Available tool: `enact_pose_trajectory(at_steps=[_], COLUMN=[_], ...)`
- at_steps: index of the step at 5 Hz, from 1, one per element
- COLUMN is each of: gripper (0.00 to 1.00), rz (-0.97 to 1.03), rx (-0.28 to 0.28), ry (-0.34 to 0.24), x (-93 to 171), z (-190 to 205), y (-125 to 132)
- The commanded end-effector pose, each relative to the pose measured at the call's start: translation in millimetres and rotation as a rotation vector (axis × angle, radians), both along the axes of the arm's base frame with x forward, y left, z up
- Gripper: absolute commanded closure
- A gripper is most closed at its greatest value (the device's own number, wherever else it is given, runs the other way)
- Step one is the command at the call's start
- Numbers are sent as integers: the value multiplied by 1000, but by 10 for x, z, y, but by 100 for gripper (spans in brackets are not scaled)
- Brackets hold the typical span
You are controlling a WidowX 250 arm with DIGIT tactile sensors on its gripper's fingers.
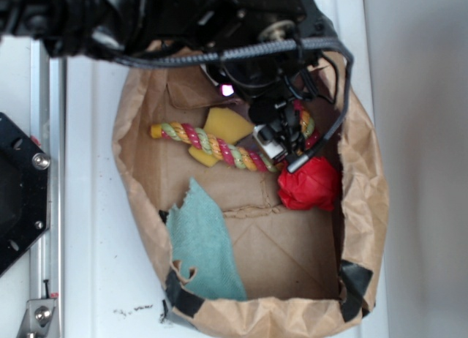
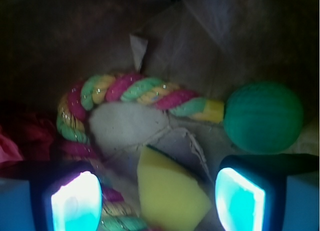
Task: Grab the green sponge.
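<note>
Sponge (image 2: 170, 191): yellow face, thin green edge, wedge-shaped, lying on the bag (image 1: 292, 250) floor. Tool (image 2: 157, 201) open, jaws straddling it, not touching.

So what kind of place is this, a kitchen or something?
More likely a lab test bench: a plain white table, a taped-open paper bag holding a rope toy, and a robot gripper overhead.
</note>
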State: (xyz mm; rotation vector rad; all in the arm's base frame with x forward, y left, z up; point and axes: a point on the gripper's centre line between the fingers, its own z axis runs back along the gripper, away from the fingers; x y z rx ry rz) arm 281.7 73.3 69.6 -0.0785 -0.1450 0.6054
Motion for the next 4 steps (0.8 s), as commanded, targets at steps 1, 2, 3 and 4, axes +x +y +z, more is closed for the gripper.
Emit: enact_pose_trajectory(at_steps=[1, 2, 3, 4], gripper=[0, 0, 0, 0], rz=[9, 9, 57, 166], rx=[15, 15, 34, 3], ry=[-56, -56, -10, 105], x=[20, 20, 77, 46], z=[180, 180, 8, -283], y=[31, 31, 143, 353])
